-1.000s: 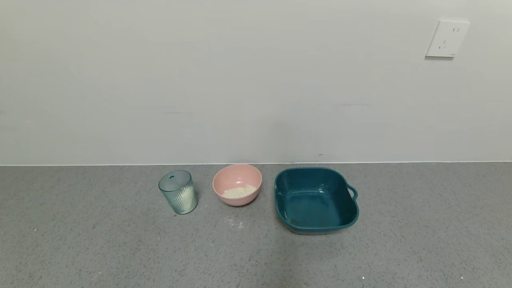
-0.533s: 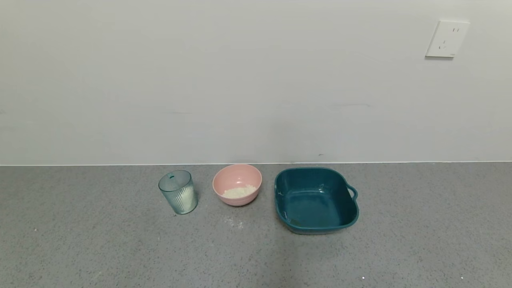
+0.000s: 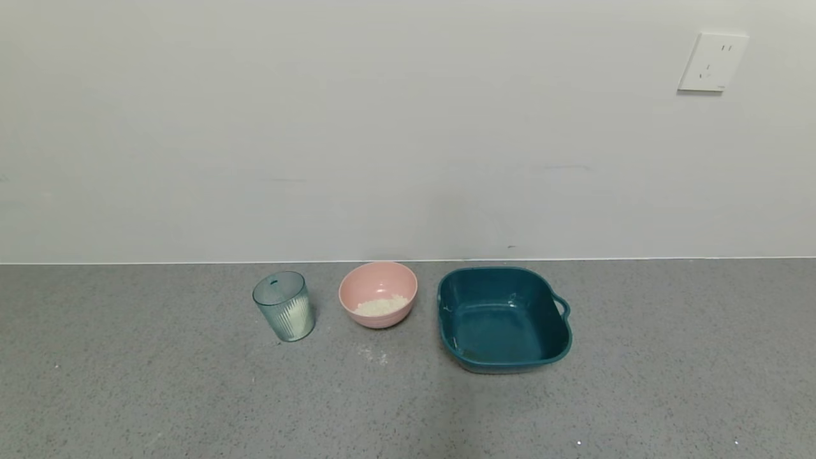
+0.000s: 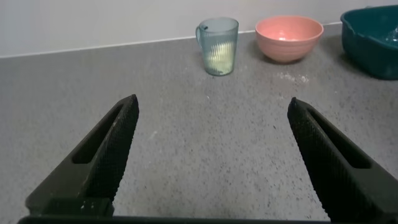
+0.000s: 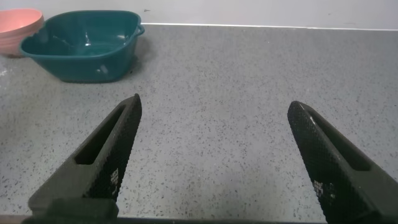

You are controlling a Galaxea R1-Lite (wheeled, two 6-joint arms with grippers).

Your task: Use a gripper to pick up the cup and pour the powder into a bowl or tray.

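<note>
The left gripper (image 4: 211,118) stands wide open, well short of the small ribbed, transparent blue-green cup (image 4: 218,45) straight ahead of it on the grey speckled counter (image 3: 191,395). The cup looks light, stiff and slick; its tapered wall suggests a grasp near mid-height. Beyond it to the right sits the round pink bowl (image 3: 378,293), holding white clumpy powder (image 3: 381,306). The right gripper (image 5: 214,121) also gapes, idle, with the dark teal tray (image 5: 81,43) ahead.

One cup (image 3: 284,306), one pink bowl (image 3: 378,294), one teal tray (image 3: 503,319), two hands.
</note>
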